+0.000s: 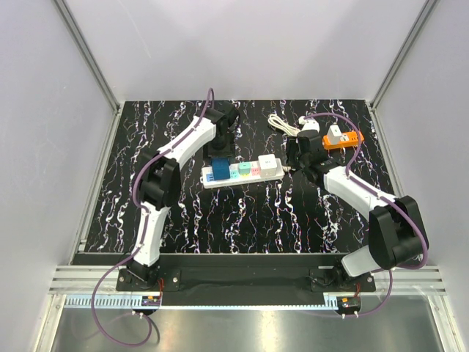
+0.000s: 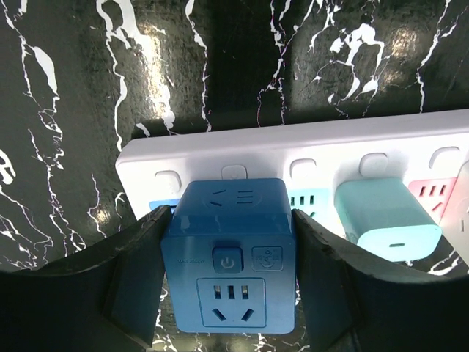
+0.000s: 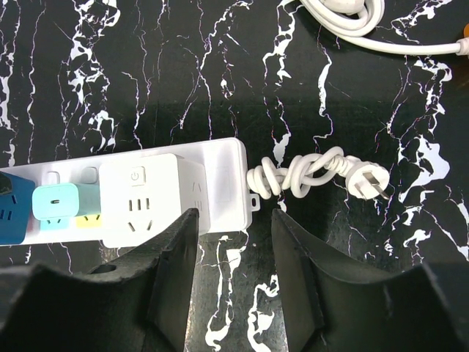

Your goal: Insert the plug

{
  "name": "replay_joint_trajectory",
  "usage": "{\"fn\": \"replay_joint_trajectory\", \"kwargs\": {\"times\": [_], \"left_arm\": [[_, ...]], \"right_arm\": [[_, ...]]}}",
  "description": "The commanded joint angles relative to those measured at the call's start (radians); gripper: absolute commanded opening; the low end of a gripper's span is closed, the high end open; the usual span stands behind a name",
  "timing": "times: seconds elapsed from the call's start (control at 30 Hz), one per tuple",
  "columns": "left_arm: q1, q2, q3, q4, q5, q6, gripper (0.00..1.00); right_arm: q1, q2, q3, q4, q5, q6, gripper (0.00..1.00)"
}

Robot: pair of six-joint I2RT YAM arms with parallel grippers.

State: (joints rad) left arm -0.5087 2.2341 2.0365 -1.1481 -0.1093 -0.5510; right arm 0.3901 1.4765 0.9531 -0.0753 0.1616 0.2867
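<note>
Blue plug [image 2: 229, 253] within left pincer [image 2: 229, 227]

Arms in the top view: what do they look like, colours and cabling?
Left arm and right arm: white links, bulky black joints, a purple cable trailing along each. Each hand ends in two black wedge-shaped fingers.

The desk [image 1: 256, 220] is black with white marble veins. The power strip [image 2: 293, 143] is white, the plug cube [image 2: 231, 257] blue, the small adapter [image 2: 385, 216] mint, and the big adapter [image 3: 143, 198] white.
</note>
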Motion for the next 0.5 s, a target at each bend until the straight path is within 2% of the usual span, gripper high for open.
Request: {"fn": "replay_joint_trajectory", "kwargs": {"times": [0.0, 0.13, 0.27, 0.47], "left_arm": [[-0.027, 0.015, -0.035, -0.009, -0.044, 0.0, 0.0], [-0.062, -0.027, -0.091, 0.004, -0.075, -0.036, 0.0], [-0.102, -0.08, -0.148, 0.025, -0.165, -0.073, 0.0], [-0.136, -0.198, -0.395, 0.174, -0.233, -0.164, 0.0]], "right_arm": [[-0.008, -0.038, -0.005, 0.032, -0.017, -0.003, 0.51], [-0.01, -0.038, -0.008, 0.038, -0.017, -0.001, 0.5], [-0.011, -0.036, -0.008, 0.04, -0.022, -0.001, 0.5], [-0.01, -0.036, -0.013, 0.045, -0.034, 0.008, 0.5]]}}
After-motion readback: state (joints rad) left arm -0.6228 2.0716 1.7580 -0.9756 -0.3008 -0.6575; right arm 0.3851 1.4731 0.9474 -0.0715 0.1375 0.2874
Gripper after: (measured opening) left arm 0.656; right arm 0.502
